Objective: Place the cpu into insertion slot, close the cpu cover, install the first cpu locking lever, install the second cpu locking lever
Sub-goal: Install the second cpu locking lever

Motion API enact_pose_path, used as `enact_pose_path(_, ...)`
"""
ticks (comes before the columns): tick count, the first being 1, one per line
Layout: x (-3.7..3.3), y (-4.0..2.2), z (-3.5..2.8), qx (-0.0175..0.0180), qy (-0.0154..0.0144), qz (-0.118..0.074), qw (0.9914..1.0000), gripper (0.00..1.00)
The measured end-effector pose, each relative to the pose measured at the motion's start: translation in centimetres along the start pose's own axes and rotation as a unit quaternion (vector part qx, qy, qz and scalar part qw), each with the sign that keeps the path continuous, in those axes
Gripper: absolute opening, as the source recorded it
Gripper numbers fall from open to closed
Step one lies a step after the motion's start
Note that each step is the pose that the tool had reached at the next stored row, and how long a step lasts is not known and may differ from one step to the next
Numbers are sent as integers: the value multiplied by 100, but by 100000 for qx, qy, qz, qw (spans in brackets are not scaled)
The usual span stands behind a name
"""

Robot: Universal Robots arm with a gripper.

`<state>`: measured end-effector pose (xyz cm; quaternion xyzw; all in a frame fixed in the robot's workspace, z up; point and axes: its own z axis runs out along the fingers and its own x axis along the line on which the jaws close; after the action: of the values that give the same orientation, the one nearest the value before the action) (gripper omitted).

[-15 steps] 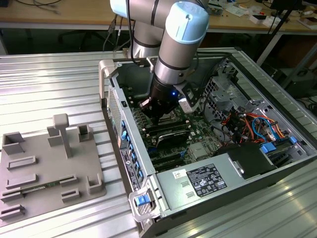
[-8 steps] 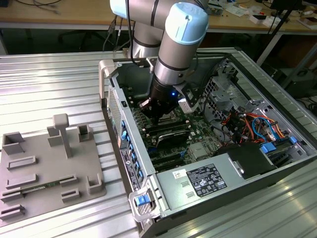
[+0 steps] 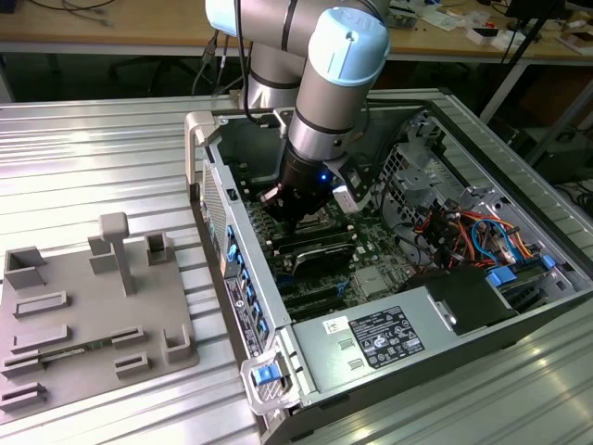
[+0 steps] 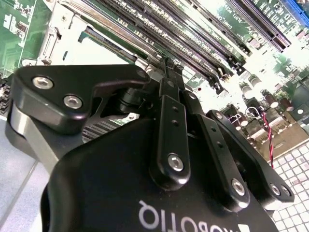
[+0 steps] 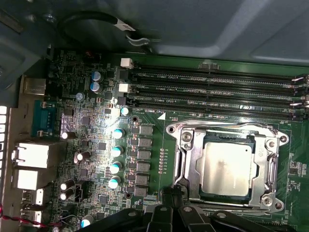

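The arm (image 3: pixel 320 74) reaches steeply downward from the far side of the scene, its pale blue joint caps uppermost and the silver wrist section pointing almost straight down. Below the wrist sits the black pincer (image 3: pixel 295 221), a small blue light glowing on its body. In the second wrist view the pincer's (image 4: pixel 170 65) black linkage bars converge, its fingertips (image 4: pixel 169 72) pressed together with no gap.

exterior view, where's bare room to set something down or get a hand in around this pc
Free: the ribbed metal table beyond the grey fixture tray, and the strip near the exterior view's bottom right. Crowded: inside the computer case, where the gripper hangs low over the motherboard, with the power supply and cable bundle beside it.
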<state>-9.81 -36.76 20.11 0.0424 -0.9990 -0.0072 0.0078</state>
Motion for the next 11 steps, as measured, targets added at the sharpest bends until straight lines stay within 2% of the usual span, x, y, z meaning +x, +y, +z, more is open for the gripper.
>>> enact_pose_path(11,-1,5,-42,-6,-9,-12,100000,11)
